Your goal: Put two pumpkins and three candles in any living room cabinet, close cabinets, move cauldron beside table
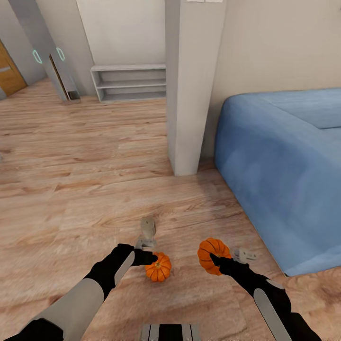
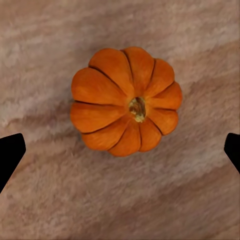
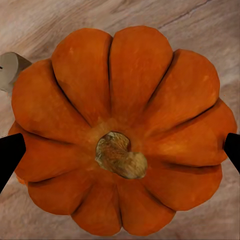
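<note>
Altogether two pumpkins (image 1: 158, 267) (image 1: 212, 255), apparently three candles (image 1: 148, 228); both arms' fingers (image 2: 10, 152) (image 3: 10, 152) spread, empty.

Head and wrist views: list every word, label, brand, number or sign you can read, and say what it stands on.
None: no readable text stands on anything here.
The two pumpkins, one on the floor and one between the right gripper's fingers, carry no marks.
The candles, the blue sofa and the white open shelf are plain.
The two teal rings on the grey panels at the far left are shapes, not letters.
</note>
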